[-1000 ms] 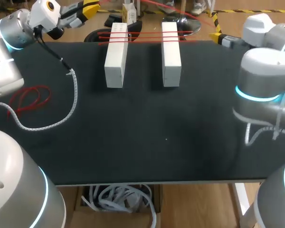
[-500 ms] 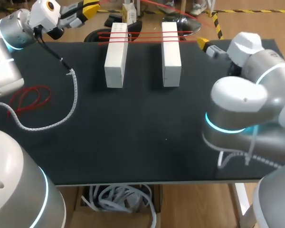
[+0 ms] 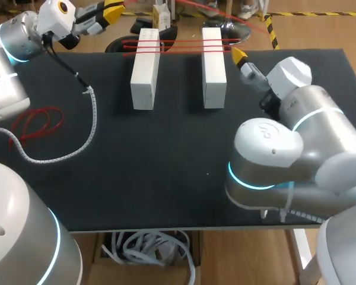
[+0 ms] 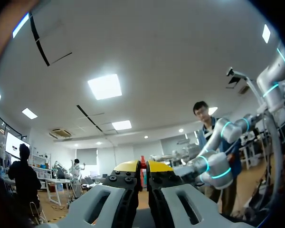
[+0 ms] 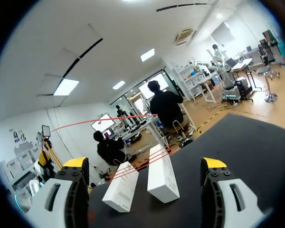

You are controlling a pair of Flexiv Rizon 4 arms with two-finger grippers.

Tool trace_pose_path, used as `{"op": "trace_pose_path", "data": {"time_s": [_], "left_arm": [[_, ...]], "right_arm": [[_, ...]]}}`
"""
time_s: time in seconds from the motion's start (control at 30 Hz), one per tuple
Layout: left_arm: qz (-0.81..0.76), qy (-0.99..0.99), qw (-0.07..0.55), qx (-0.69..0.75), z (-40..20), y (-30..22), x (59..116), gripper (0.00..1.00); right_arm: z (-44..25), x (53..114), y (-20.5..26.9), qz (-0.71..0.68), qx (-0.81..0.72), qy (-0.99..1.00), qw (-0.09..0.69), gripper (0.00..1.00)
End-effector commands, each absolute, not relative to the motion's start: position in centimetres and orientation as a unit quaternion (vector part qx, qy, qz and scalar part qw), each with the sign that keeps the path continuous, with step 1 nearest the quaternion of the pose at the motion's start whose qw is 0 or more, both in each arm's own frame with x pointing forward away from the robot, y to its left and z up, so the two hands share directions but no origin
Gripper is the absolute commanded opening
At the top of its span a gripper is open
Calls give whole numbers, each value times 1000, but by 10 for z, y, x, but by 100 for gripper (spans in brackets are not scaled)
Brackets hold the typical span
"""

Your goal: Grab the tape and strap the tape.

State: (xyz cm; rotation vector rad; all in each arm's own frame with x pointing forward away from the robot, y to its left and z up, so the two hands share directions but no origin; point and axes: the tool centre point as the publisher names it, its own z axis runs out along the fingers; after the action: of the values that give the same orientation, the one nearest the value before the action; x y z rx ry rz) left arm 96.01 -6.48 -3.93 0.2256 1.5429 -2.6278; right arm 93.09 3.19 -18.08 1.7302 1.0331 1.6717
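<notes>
Red tape (image 3: 181, 43) runs in several parallel strands across the far ends of two white blocks, the left block (image 3: 145, 71) and the right block (image 3: 214, 68). The blocks stand side by side, apart from each other, at the far part of the black surface (image 3: 166, 154). In the right wrist view the same strands (image 5: 147, 156) cross the blocks' far ends, ahead of the claw.

Right claw (image 3: 238, 56) hovers just beside the far end of the right block. Its yellow-tipped fingers stand wide apart (image 5: 145, 166) and hold nothing.

Left claw (image 3: 114, 10) sits beyond the far left corner of the surface, well apart from the blocks. In its own view the tips are pressed close together (image 4: 142, 166), with a thin red sliver of tape pinched between them.

Near the left edge lies a loose red loop (image 3: 38, 122). Beside it a white spiral-wrapped cable (image 3: 90, 116) trails over the surface from the left arm.
</notes>
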Motion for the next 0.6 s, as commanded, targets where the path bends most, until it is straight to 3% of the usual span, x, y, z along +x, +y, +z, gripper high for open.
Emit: {"op": "trace_pose_path", "data": {"time_s": [0.03, 0.3, 0.6], "left_arm": [[-860, 503, 43, 75, -40, -65, 961, 0], [-860, 503, 43, 75, -40, -65, 961, 0], [-860, 503, 43, 75, -40, -65, 961, 0]], "right_arm": [[-185, 924, 41, 629, 692, 298, 191, 100], [-187, 920, 51, 681, 693, 216, 91, 100], [-178, 920, 60, 748, 647, 145, 38, 100]]}}
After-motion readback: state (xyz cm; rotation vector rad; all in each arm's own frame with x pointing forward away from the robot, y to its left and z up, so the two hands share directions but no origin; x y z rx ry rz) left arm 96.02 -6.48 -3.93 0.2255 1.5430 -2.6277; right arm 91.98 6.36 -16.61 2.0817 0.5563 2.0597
